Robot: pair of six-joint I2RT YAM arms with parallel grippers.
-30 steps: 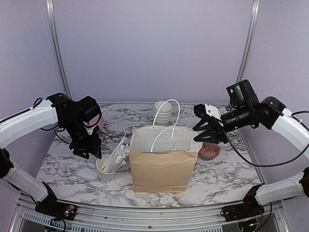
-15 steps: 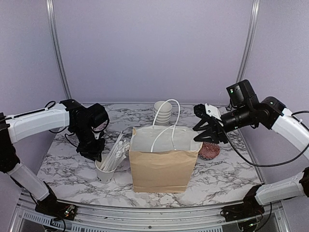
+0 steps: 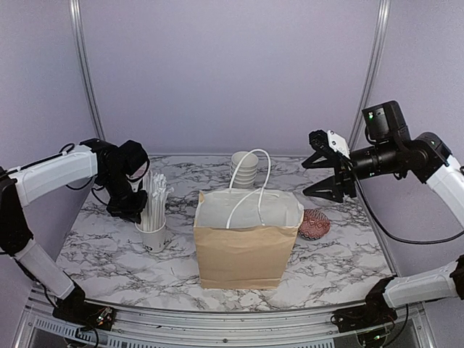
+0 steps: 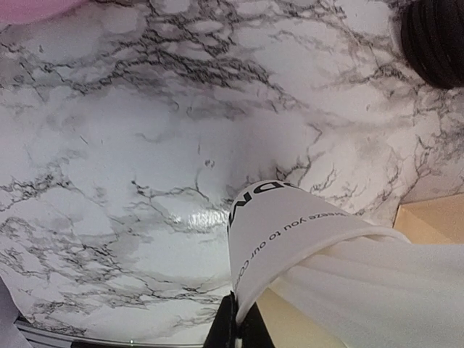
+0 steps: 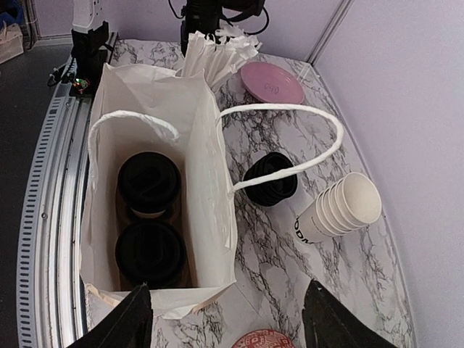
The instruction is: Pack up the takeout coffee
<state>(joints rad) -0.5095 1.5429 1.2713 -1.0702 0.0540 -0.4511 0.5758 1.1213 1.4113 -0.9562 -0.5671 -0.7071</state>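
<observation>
Two takeout coffee cups (image 5: 148, 181) (image 5: 151, 252) with black lids stand inside the open brown bag (image 3: 243, 246) (image 5: 206, 181); the top view hides them behind the bag's wall. My right gripper (image 3: 308, 180) (image 5: 232, 322) hangs open above and to the right of the bag, holding nothing. My left gripper (image 3: 134, 212) (image 4: 237, 328) is shut on the rim of a white cup of paper-wrapped straws (image 3: 154, 233) (image 4: 290, 225), which stands upright left of the bag.
A stack of lidless white cups (image 3: 244, 168) (image 5: 341, 206) and a stack of black lids (image 5: 270, 178) (image 4: 435, 36) sit behind the bag. A pink plate (image 5: 272, 81) lies at the back left. A red patterned disc (image 3: 315, 223) lies right of the bag.
The left gripper closed on the straw cup's rim and stood it upright, a little farther left of the bag. The right gripper opened and drew up and right, away from the bag's rim.
</observation>
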